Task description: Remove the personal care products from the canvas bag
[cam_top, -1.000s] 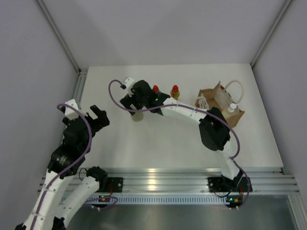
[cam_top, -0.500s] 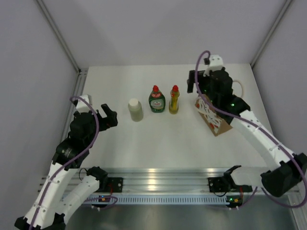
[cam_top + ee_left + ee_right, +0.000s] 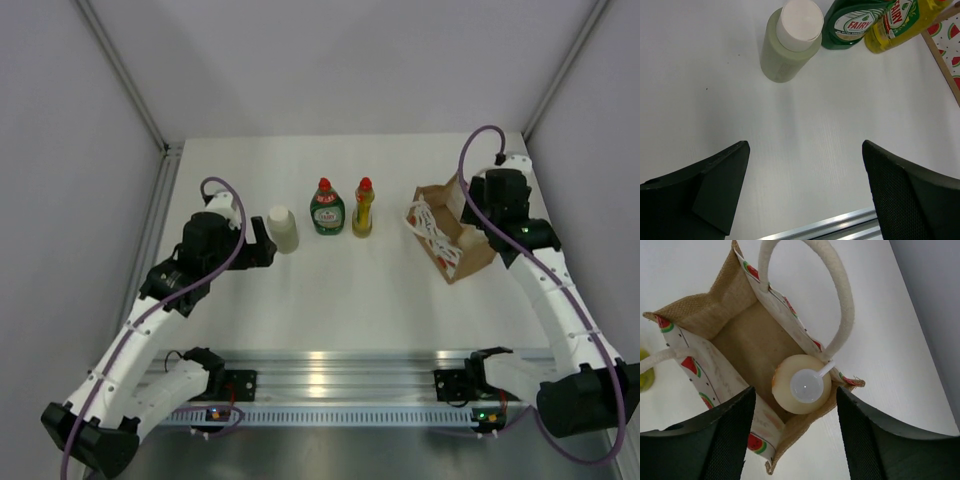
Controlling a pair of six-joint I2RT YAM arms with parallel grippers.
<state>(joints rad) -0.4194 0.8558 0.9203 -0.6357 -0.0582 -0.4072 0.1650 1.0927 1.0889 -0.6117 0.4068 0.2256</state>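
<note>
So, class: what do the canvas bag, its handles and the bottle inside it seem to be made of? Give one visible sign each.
Canvas bag: coarse jute-like cloth, matte; open weave shows.
Handles: thick cotton-like rope, matte, soft-looking surface.
Peach pump bottle: probably plastic, smooth with slight sheen; translucent white pump.

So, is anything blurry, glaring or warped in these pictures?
Top external: soft even light, with glare on the metal rail. Left wrist: sharp, but the green bottle and yellow bottle lean outward, lens distortion. Right wrist: pump bottle crisp, fingers dark along the bottom edge.
</note>
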